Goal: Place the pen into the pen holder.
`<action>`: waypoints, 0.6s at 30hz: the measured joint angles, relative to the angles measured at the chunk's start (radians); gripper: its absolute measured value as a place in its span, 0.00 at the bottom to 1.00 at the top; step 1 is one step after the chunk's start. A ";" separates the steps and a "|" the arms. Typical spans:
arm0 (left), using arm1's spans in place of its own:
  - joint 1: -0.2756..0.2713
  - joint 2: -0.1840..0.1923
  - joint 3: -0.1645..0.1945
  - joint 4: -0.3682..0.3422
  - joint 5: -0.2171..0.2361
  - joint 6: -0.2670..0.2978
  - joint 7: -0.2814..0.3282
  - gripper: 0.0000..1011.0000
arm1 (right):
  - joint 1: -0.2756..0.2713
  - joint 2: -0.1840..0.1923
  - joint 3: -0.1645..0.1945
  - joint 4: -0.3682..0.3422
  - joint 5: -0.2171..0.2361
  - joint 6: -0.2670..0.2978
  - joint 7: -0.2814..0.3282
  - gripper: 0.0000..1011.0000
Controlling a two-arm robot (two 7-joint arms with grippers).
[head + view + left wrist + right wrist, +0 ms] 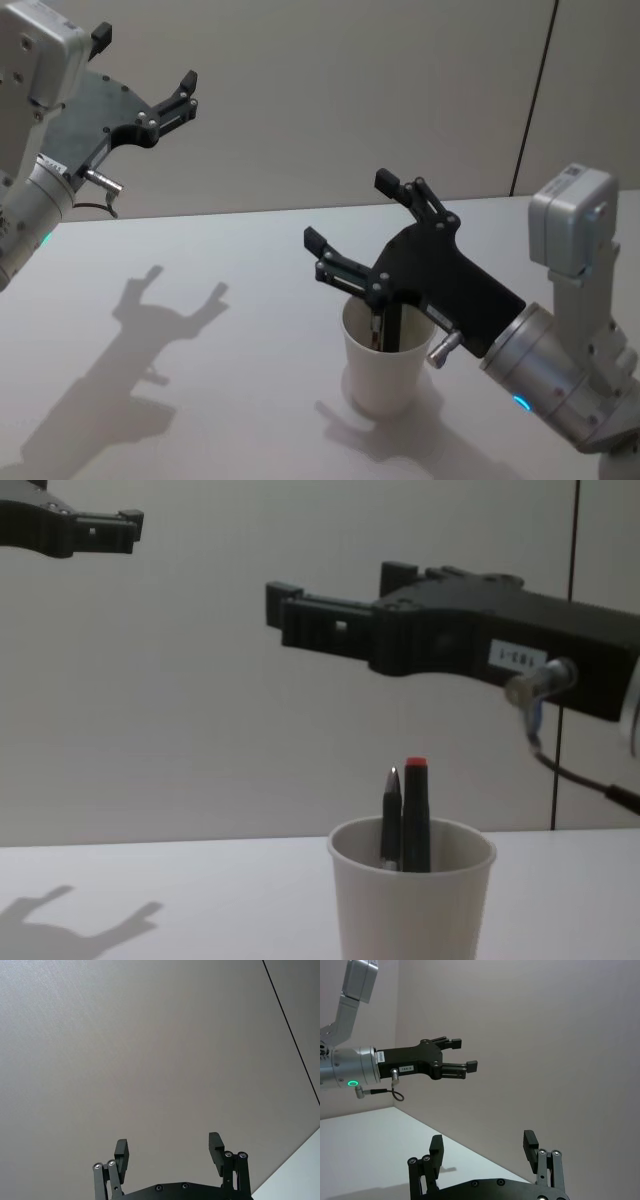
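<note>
Chest view: a plain white paper cup with a rolled rim, the pen holder [411,895], stands upright on the white table [150,900], tapering downward. Two pens stand inside it, side by side and touching or nearly so, leaning slightly, their upper ends rising above the rim: a dark pen with a silvery pointed tip [391,815] and, just beside it, a black pen with a red top [416,812]. Neither pen is touched by any gripper. Directly above the cup, well clear of the pen tops, hangs the black right gripper [340,610], reaching in from the right with its fingers spread apart and nothing between them; a small white label and a silver connector with a cable sit on its body. In the head view the same cup [382,370] stands on the table to the right of centre, with the pens showing as dark shafts inside it, and the right gripper [350,215] is above it, its two finger pads wide apart and empty, on a silver arm that comes up from the lower right corner. The black left gripper [145,60] is raised high at the upper left, far from the cup, against the pale grey wall [330,100], its fingers also released and holding nothing. Its forked shadow [165,310] falls on the table at the left.
</note>
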 joint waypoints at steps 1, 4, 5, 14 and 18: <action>0.000 0.000 0.000 0.000 0.000 0.000 0.000 0.99 | 0.000 0.000 0.001 0.000 0.000 -0.001 -0.002 0.99; 0.000 0.000 0.000 0.000 0.000 0.000 0.000 0.99 | 0.000 0.004 0.008 -0.001 0.003 -0.006 -0.014 0.99; 0.000 0.000 0.000 0.000 0.000 0.000 0.000 0.99 | 0.000 0.005 0.010 -0.002 0.004 -0.007 -0.017 0.99; 0.000 0.000 0.000 0.000 0.000 0.000 0.000 0.99 | -0.014 0.034 0.047 -0.012 0.025 -0.035 -0.091 0.99; 0.000 0.000 0.000 0.000 0.000 0.000 0.000 0.99 | -0.028 0.056 0.071 -0.018 0.039 -0.053 -0.135 0.99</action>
